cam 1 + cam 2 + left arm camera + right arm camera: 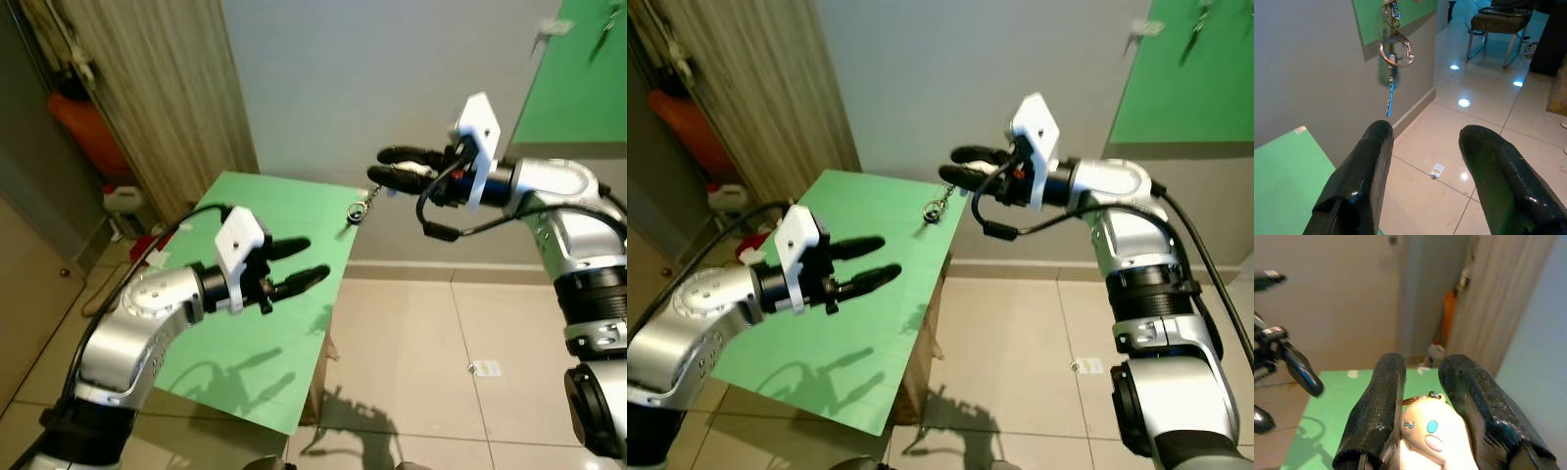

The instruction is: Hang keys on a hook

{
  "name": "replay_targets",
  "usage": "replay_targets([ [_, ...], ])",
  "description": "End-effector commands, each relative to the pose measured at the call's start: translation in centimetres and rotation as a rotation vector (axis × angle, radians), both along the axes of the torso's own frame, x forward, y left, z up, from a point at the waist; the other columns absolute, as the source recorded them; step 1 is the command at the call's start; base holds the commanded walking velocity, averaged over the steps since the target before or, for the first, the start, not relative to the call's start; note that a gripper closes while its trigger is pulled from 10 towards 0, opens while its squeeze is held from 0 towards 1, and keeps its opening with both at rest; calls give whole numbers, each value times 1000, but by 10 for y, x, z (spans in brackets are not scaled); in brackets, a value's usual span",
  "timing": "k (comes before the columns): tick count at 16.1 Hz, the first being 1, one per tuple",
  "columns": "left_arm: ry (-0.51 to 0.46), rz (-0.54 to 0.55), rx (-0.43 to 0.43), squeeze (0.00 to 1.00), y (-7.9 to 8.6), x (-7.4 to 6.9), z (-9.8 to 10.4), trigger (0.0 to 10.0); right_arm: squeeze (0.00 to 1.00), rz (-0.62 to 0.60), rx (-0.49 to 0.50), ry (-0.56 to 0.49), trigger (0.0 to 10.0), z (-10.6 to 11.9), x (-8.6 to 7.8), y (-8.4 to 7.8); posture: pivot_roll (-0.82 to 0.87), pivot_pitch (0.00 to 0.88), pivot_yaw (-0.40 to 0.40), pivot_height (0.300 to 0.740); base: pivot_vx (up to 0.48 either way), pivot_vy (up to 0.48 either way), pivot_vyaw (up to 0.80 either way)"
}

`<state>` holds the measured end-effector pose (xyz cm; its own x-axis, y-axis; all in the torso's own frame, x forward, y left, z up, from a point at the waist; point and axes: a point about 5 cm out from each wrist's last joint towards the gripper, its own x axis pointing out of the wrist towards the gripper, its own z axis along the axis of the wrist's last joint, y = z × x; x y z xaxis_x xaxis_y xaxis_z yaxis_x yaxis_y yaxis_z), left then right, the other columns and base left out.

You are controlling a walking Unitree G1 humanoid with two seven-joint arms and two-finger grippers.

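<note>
On the left, the left gripper hovers over the green table with its two black fingers spread apart and nothing between them. It looks idle for now. The table's near edge and its right edge drop straight to the tiled floor, and the gripper is inside these edges, so it has room in every direction.

Going to the right, the keys hang in the air just past the far right corner of the table, in front of the grey wall. They dangle on a short chain from the right gripper, which is pinching the pale cartoon keychain charm tight between its fingers.

So the pick-up seems finished: the keys are off the table and held. The hanging is not yet done. At the upper right there is a green board on the wall with a small white piece at its left edge, possibly the hook, but it is too small to tell. I judge the arm must carry the keys up and to the right. The space there is open; only the wall is close behind.
</note>
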<state>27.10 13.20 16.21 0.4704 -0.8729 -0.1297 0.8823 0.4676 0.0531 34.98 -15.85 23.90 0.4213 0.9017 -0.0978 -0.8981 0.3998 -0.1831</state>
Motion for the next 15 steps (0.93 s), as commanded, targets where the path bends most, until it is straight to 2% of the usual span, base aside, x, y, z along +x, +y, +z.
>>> replay_targets([
  [1,-45,-13,-1,0,2,3,10,10000,0,68,11,-55,0,24,-3,9,-109,16,126,740,0,0,0],
  [6,-64,-40,-2,0,-1,10,19,10000,0,168,34,-49,0,49,-8,17,-115,18,120,740,0,0,0],
  [10,-58,-75,-12,0,-4,12,24,10000,0,258,3,10,0,42,-16,23,-118,24,115,740,0,0,0],
  [15,-63,-76,8,0,-3,12,25,10000,0,291,-2,41,0,35,-21,29,-110,31,122,740,0,0,0],
])
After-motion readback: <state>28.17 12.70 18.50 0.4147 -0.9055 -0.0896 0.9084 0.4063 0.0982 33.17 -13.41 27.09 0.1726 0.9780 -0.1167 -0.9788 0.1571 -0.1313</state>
